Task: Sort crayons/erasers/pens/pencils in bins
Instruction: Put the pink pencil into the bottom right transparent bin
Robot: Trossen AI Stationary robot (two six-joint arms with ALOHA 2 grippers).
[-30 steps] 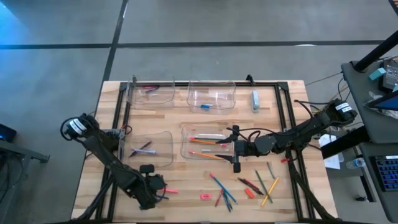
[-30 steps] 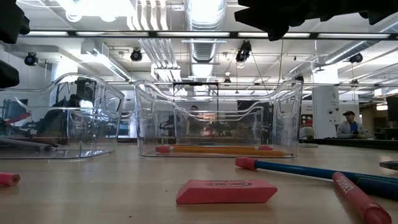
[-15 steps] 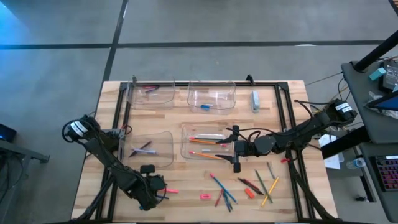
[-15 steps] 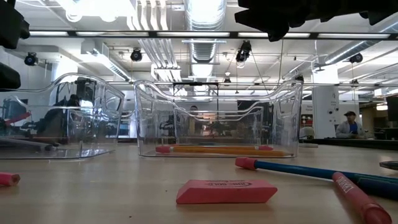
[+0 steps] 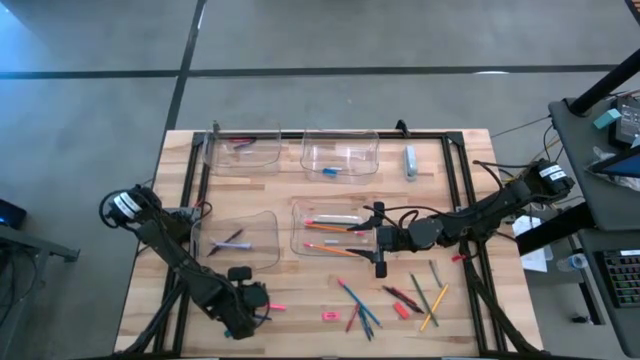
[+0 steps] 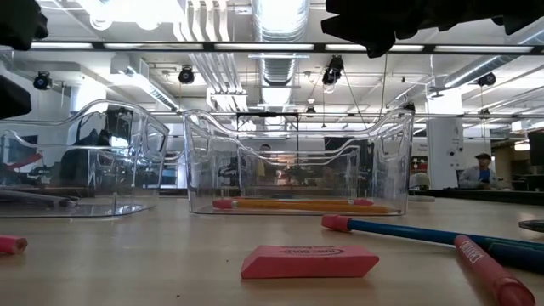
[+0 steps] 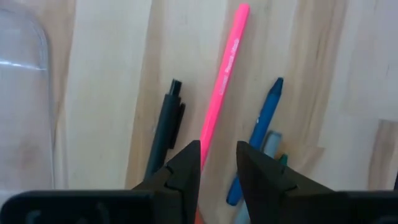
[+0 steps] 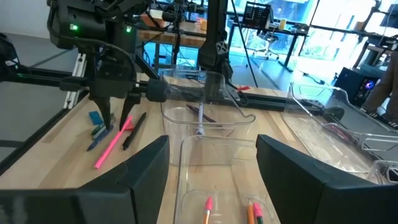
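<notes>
Two arms work at a wood table (image 5: 290, 285). Nearest the front edge we see the left gripper (image 7: 217, 163), low over the table w/ fingers (image 7: 186, 168) slightly parted around the end of a pink pencil (image 7: 224, 81); whether they pinch it we can't tell. Just beside the pencil lie a black pen (image 7: 166, 124) on one side & a blue crayon (image 7: 261, 130) on the other. In the high view this gripper (image 5: 250, 300) sits at the front left.

Front centre, a pink eraser (image 6: 308, 262) lies flat; another shows in the high view (image 5: 401, 311). To its right is a loose scatter of pencils, pens & crayons (image 5: 365, 310), some crossing.

Mid-table, the right gripper (image 5: 379, 243) hangs at the right end of the centre bin (image 5: 297, 232), fingers (image 8: 143, 174) spread wide, holding nothing. That bin holds orange pencils w/ pink erasers (image 5: 330, 224). The bin (image 5: 268, 242) to its left holds a dark pen & a pale one.

Farthest, along the back edge, are two more bins: the left one (image 5: 240, 165) w/ something reddish inside, too small to name; the right one (image 5: 340, 168) w/ a small blue piece (image 5: 331, 171). A pale blue oblong (image 5: 410, 160) lies on the table beside it.
</notes>
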